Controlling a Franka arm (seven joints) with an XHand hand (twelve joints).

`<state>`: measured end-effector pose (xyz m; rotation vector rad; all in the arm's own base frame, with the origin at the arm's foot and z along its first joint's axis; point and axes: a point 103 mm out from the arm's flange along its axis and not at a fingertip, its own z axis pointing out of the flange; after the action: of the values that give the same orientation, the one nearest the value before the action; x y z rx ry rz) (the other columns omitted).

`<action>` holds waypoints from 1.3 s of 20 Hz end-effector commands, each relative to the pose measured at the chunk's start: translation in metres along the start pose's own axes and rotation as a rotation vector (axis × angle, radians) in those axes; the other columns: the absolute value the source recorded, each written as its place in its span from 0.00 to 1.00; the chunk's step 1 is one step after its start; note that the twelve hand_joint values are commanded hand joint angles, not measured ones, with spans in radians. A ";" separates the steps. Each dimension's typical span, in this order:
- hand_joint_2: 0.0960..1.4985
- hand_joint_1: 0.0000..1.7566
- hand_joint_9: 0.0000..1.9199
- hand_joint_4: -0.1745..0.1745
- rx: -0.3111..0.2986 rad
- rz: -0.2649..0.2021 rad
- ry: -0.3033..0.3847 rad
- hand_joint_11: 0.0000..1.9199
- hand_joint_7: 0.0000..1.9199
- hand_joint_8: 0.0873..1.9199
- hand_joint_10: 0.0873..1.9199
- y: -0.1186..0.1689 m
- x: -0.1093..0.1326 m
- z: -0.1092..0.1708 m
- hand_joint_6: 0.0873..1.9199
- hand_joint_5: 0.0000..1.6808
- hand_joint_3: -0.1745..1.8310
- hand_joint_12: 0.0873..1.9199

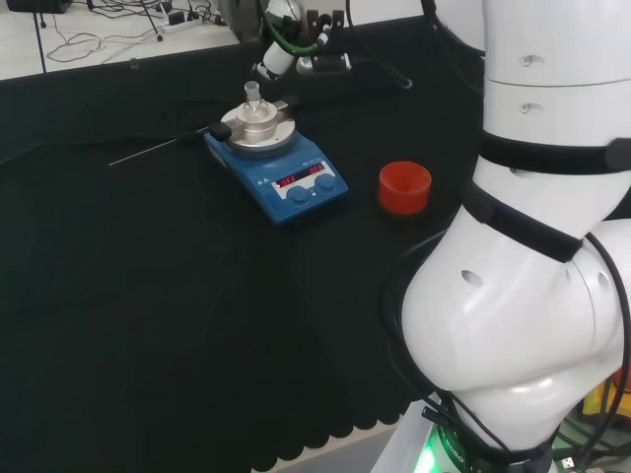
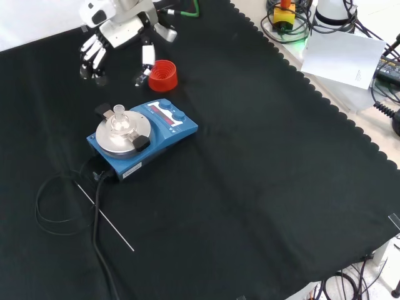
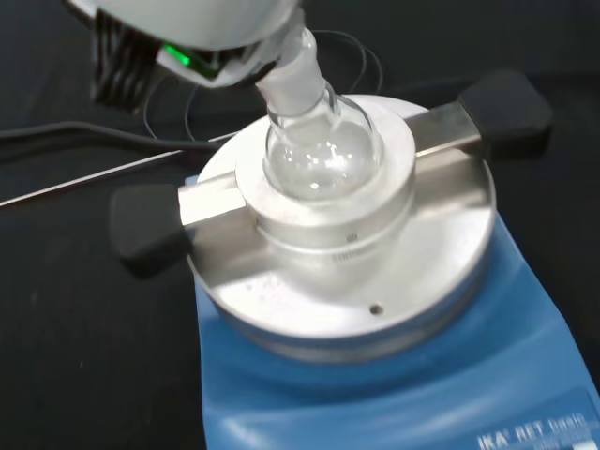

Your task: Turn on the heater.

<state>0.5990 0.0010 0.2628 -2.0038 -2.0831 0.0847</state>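
In the front view's upper left, the hand (image 2: pixel 119 34) hangs above the cloth with fingers (image 2: pixel 94 53) loosely spread, holding and touching nothing. The blue heater (image 2: pixel 142 135), carrying a glass flask (image 2: pixel 119 122), sits below it, left of centre, beside a red ribbed ring (image 2: pixel 163 75).

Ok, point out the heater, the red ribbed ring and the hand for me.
heater (image 2: pixel 164 139), front view, on its blue housing.
red ribbed ring (image 2: pixel 163 76), front view, on its ribbed wall.
hand (image 2: pixel 119 31), front view, on its palm.
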 end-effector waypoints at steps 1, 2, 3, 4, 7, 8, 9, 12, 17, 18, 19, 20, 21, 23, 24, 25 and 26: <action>0.35 0.52 0.22 0.32 -0.018 0.031 -0.005 0.08 0.07 0.31 0.32 -0.045 -0.003 -0.006 0.34 0.31 0.42 0.71; 0.35 0.52 0.22 0.32 -0.016 0.032 -0.004 0.08 0.07 0.31 0.32 -0.050 -0.002 -0.005 0.34 0.31 0.42 0.71; 0.35 0.51 0.22 0.32 -0.016 0.033 -0.004 0.08 0.07 0.31 0.32 -0.055 -0.002 -0.004 0.34 0.31 0.42 0.71; 0.35 0.51 0.22 0.32 -0.011 0.032 -0.003 0.08 0.07 0.31 0.32 -0.062 0.000 -0.002 0.34 0.31 0.42 0.71; 0.35 0.52 0.23 0.33 0.004 0.034 -0.003 0.08 0.10 0.32 0.33 -0.079 0.001 0.006 0.34 0.31 0.42 0.71; 0.36 0.53 0.24 0.33 0.013 0.036 -0.006 0.09 0.11 0.33 0.33 -0.086 0.002 0.010 0.34 0.32 0.42 0.71; 0.37 0.55 0.26 0.33 0.022 0.038 -0.005 0.10 0.14 0.33 0.32 -0.091 0.002 0.015 0.35 0.33 0.44 0.70; 0.37 0.59 0.33 0.33 0.053 0.043 0.022 0.15 0.24 0.34 0.31 -0.105 0.001 0.029 0.38 0.35 0.49 0.69; 0.37 0.61 0.50 0.31 0.103 0.046 0.013 0.27 0.40 0.39 0.31 -0.123 -0.002 0.054 0.39 0.36 0.52 0.65; 0.37 0.61 0.51 0.30 0.112 0.044 0.009 0.30 0.42 0.40 0.31 -0.126 -0.002 0.060 0.39 0.36 0.52 0.65; 0.37 0.61 0.53 0.28 0.125 0.042 0.003 0.34 0.45 0.42 0.32 -0.129 -0.001 0.065 0.39 0.36 0.52 0.63; 0.37 0.62 0.55 0.26 0.139 0.038 0.005 0.37 0.46 0.44 0.34 -0.132 0.000 0.072 0.39 0.36 0.52 0.61; 0.38 0.62 0.56 0.25 0.151 0.035 0.000 0.38 0.47 0.45 0.35 -0.134 0.001 0.079 0.39 0.36 0.52 0.60; 0.39 0.63 0.61 0.16 0.175 0.029 -0.011 0.49 0.52 0.52 0.41 -0.139 0.003 0.092 0.39 0.36 0.51 0.53; 0.39 0.64 0.63 0.13 0.186 0.028 -0.013 0.52 0.53 0.54 0.44 -0.141 0.003 0.098 0.39 0.36 0.50 0.51; 0.40 0.64 0.64 0.11 0.194 0.028 -0.015 0.55 0.55 0.56 0.46 -0.142 0.003 0.102 0.39 0.36 0.50 0.49; 0.40 0.64 0.64 0.10 0.204 0.030 -0.014 0.57 0.55 0.58 0.47 -0.143 0.002 0.106 0.38 0.35 0.50 0.47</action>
<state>0.4468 0.0055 0.2095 -1.9434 -1.9683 0.2561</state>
